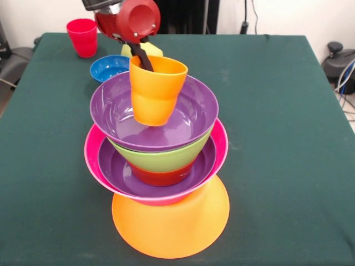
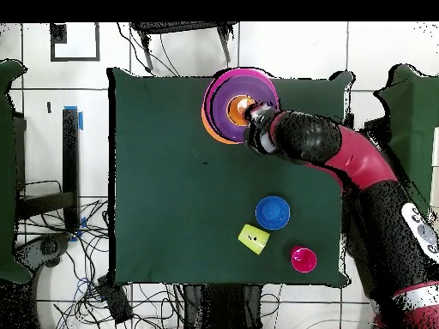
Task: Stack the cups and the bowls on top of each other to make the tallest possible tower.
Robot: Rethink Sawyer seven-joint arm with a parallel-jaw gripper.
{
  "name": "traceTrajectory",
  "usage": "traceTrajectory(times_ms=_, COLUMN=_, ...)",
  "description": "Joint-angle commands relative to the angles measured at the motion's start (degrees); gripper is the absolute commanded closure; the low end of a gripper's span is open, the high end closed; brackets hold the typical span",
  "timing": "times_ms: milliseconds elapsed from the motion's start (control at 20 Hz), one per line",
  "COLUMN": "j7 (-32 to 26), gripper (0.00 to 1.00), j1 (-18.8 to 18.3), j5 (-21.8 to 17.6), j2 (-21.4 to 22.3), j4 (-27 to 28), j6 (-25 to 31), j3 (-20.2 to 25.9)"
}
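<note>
The orange cup (image 1: 156, 90) is held upright by its far rim in the tool (image 1: 145, 60), one finger inside, and hangs just above the top purple bowl (image 1: 154, 112) of the tower (image 1: 158, 166); a straight descent is judged to seat it

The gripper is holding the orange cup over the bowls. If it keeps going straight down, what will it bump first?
The gripper is shut on the orange cup, which hangs over the top purple bowl of the tower. Going straight down, the cup's bottom would probably meet that bowl's inside first.
</note>
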State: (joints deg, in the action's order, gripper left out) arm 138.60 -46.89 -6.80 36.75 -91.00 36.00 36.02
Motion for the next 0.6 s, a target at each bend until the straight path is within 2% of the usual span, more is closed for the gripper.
traceTrajectory(times_ms=50, j7=-9.29, gripper=1.00, j1=0.39, j5=-4.18, j2=0.39, j4=-3.95, j6=1.72, j3=1.98)
traceTrajectory(times_ms=600, j7=-8.29, gripper=1.00, j1=0.89, j5=-4.53, j2=-0.86, j4=-4.59, j6=-0.73, j3=2.34)
